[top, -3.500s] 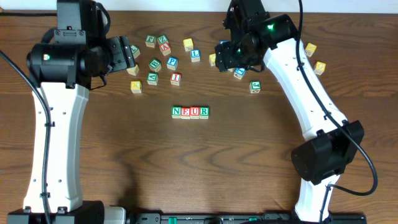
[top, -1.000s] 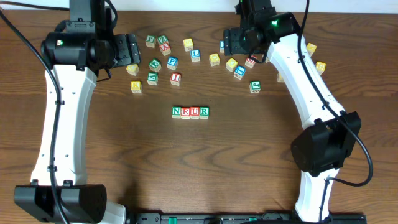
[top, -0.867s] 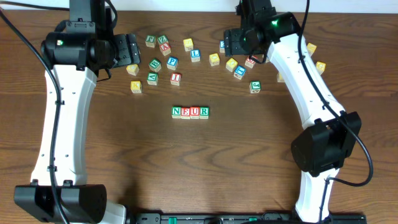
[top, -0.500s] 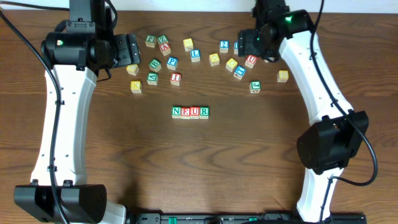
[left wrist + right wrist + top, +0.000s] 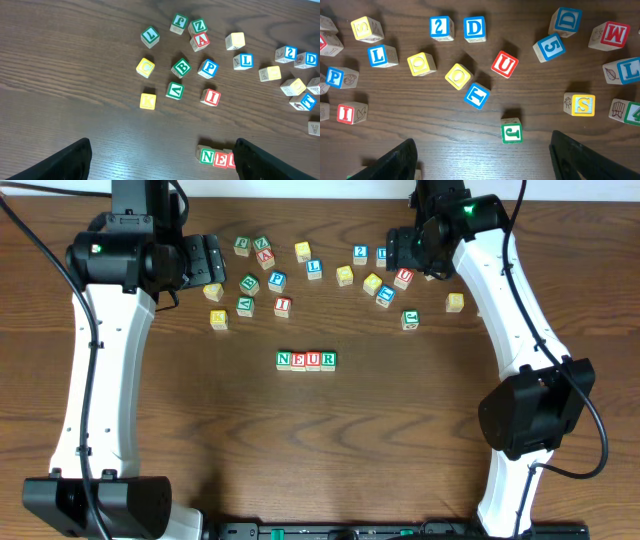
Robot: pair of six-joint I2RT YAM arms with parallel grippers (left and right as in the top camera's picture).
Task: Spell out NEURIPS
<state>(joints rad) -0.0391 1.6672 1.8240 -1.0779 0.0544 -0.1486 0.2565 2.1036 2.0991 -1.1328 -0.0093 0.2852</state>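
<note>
The N-E-U-R row (image 5: 306, 360) sits in the middle of the table (image 5: 350, 440), its cubes touching. Beyond it, among the loose cubes, lie the red I (image 5: 283, 306) and the blue P (image 5: 276, 280). The yellow S (image 5: 455, 302) is off to the right. The left gripper (image 5: 162, 150) and the right gripper (image 5: 482, 150) both hang spread wide, holding nothing.

Left end effector (image 5: 211, 262), right end effector (image 5: 401, 250), both spread wide, empty
</note>
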